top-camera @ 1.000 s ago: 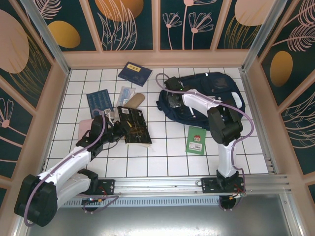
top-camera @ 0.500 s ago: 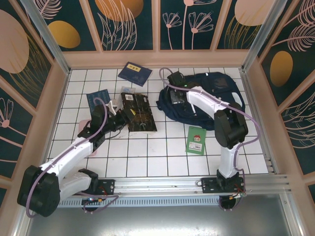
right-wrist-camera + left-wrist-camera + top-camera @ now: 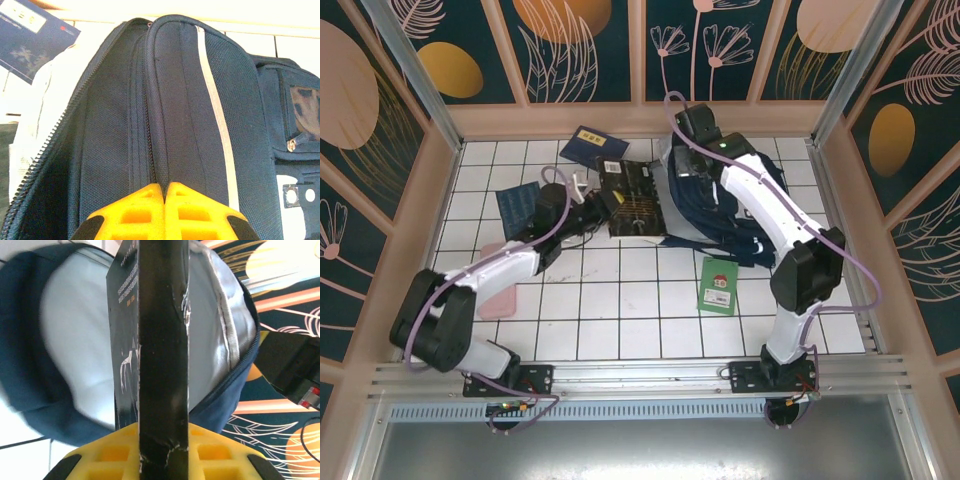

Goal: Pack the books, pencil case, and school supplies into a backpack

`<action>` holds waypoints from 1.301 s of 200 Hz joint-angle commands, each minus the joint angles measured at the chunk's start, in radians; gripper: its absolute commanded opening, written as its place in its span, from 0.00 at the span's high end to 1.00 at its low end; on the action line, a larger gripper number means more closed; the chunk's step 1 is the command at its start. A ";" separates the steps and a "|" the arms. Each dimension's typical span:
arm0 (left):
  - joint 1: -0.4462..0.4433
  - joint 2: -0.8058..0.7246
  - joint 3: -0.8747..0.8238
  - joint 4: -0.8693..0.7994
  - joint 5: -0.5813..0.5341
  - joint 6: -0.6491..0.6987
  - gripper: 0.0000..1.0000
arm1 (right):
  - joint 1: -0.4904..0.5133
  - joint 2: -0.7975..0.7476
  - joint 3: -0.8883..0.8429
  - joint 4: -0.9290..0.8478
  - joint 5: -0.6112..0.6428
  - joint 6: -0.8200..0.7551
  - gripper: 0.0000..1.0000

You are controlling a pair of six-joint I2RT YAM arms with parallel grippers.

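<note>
**A:** Since half a second ago, the left tool [image 3: 603, 205] has carried the black book [image 3: 635, 200] forward, up against the backpack [image 3: 695, 215]. The right tool [image 3: 685, 150] has swung away and hauled the backpack's rim up.

**B:** And now, from above?

**A:** The book sits just ahead of the left tool, clamped, with its far end at the backpack's mouth.

**B:** Left wrist?

**A:** The tool [image 3: 165, 452] is clenched on the book [image 3: 162, 340], seen edge-on. Its long axis runs straight out from the tool and points into the backpack's [image 3: 75, 340] pale-lined opening.

**B:** Right wrist?

**A:** The tool [image 3: 164, 200] is pinched tight on the backpack [image 3: 175, 100] at its zip edge, directly in front of it.

**B:** Then I'd keep that rim lifted and the book edge-on. Slide it in lengthwise, watching that its leading corner doesn't catch the zip.
</note>
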 commanded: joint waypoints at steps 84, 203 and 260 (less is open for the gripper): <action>-0.175 0.462 0.378 0.326 -0.076 -0.124 1.00 | -0.082 -0.179 0.041 0.096 -0.233 0.108 1.00; -0.239 0.849 0.851 0.058 -0.151 -0.100 1.00 | -0.104 -0.210 -0.024 0.143 -0.290 0.166 1.00; -0.294 1.009 1.179 -0.317 -0.204 0.031 0.93 | -0.116 -0.217 -0.049 0.155 -0.300 0.176 1.00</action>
